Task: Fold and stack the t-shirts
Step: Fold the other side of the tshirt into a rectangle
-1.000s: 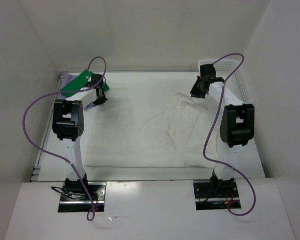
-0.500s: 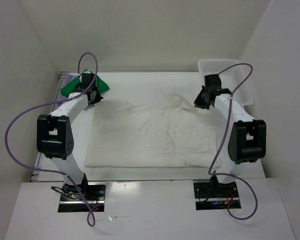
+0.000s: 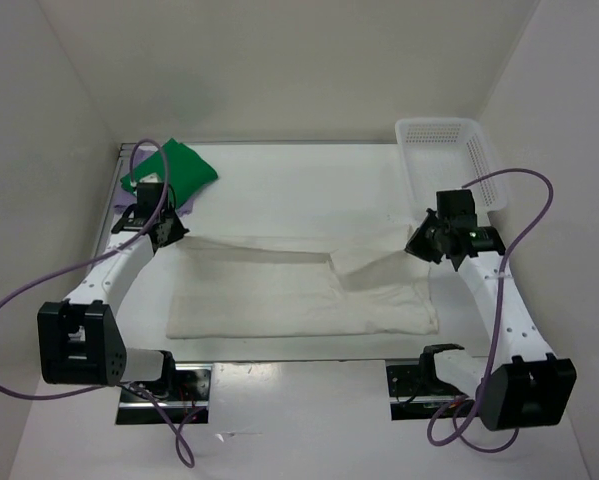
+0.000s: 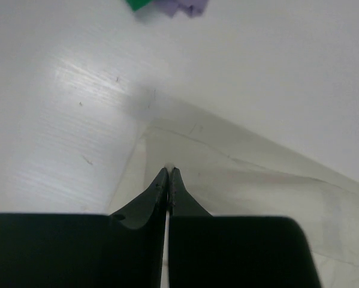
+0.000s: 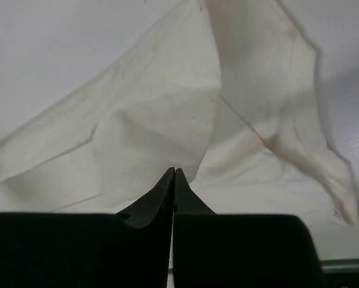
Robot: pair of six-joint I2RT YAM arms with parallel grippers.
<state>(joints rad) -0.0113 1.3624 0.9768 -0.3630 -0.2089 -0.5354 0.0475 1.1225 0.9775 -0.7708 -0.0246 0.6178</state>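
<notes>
From above, the left gripper (image 3: 174, 232) and right gripper (image 3: 416, 247) each pinch a far corner of the white shirt (image 3: 279, 305) stretched between them, green shirt (image 3: 179, 165) just beyond the left; each wrist view shows clenched jaws, apparently nipping cloth.

The cream-white cloth t-shirt (image 3: 279, 300) is the largest piece. It is spread out wide, nearer than the white plastic mesh basket (image 3: 449, 150) and to its left. Its near half lies flat and fairly smooth. Its far edge is drawn up off the surface at both far corners into a taut, wrinkled band, with a creased fold right of the middle. The raised right corner hangs just nearer than the basket's near end.

The bright green cloth t-shirt (image 3: 179, 165) lies as a folded bundle well to the left of the basket, level with it. The pale lavender cloth t-shirt (image 3: 192, 203) is mostly hidden under the green bundle, with only crumpled edges showing on its left and near sides.
</notes>
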